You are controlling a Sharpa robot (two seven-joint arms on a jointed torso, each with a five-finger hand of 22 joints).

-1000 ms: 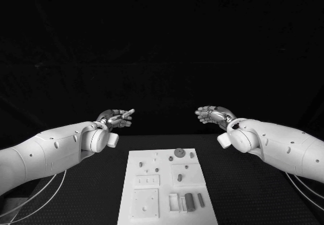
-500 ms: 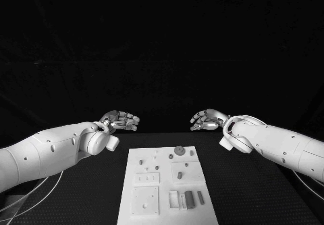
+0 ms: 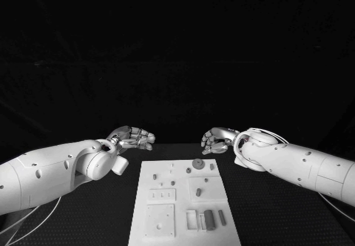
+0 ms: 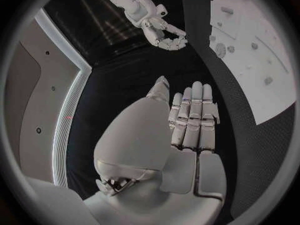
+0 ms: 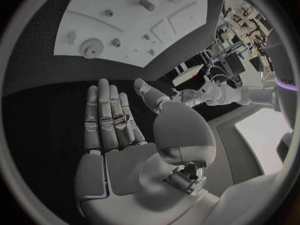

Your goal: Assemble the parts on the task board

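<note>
In the head view, we see the task board (image 3: 183, 202) lying in the lower middle of the frame on the black table (image 3: 281, 205). A round gear (image 3: 197, 164) sits near the board's upper edge, several small pegs (image 3: 198, 192) are scattered over its middle, and a few elongated parts (image 3: 209, 220) lie side by side near its lower right. Our left hand (image 3: 133, 138) hovers above and left of the board, our right hand (image 3: 218, 140) just above the board's upper right corner. Both have their fingers loosely curled and carry nothing.

In the left wrist view, the left hand (image 4: 190, 117) shows its fingers laid side by side, with no part between them. The board (image 4: 250, 45) fills the upper right.

In the right wrist view, the right hand (image 5: 115, 120) likewise has its fingers straight and together, holding nothing. The board (image 5: 137, 20) sits at the upper left, the gear (image 5: 91, 47) near its closer edge.

We judge the assembly barely begun: the parts appear loose, and picking and seating remain.
</note>
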